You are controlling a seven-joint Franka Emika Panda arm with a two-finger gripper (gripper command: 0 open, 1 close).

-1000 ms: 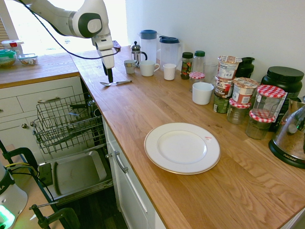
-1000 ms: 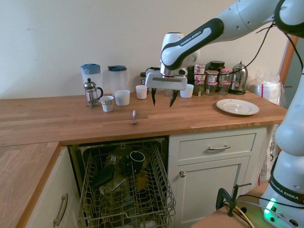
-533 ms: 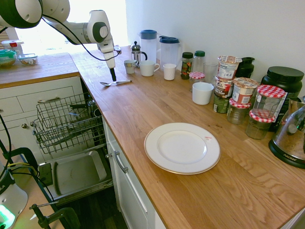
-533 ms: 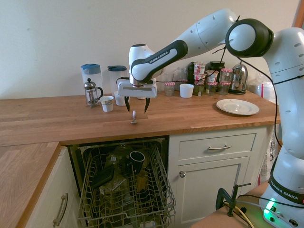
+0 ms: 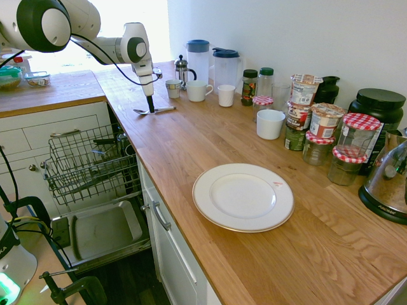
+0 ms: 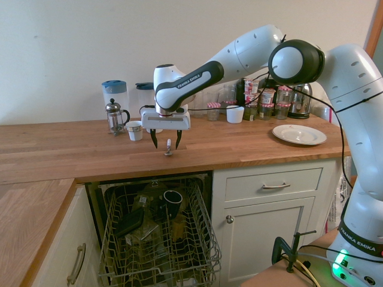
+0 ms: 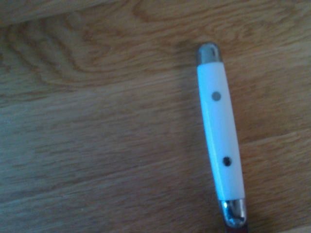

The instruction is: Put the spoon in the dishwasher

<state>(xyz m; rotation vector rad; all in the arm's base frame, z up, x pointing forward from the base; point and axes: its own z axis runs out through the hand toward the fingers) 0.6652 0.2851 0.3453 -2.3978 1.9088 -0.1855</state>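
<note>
Tool [image 6: 166,140]: jaws wide, high above the spoon's handle | spoon [image 6: 168,150]: flat on the worktop [image 6: 239,143], white handle | dishwasher [image 6: 158,239]: open, wire rack out, dark-rimmed mug [image 6: 173,200] inside

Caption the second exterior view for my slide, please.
Open gripper poised over a spoon on the wooden counter, the dishwasher's wire rack pulled out below.

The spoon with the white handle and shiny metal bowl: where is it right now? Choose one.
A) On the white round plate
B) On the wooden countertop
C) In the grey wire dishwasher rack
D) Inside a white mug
B: the white-handled metal spoon lies on the brown wooden countertop, beneath the open end effector.
</note>
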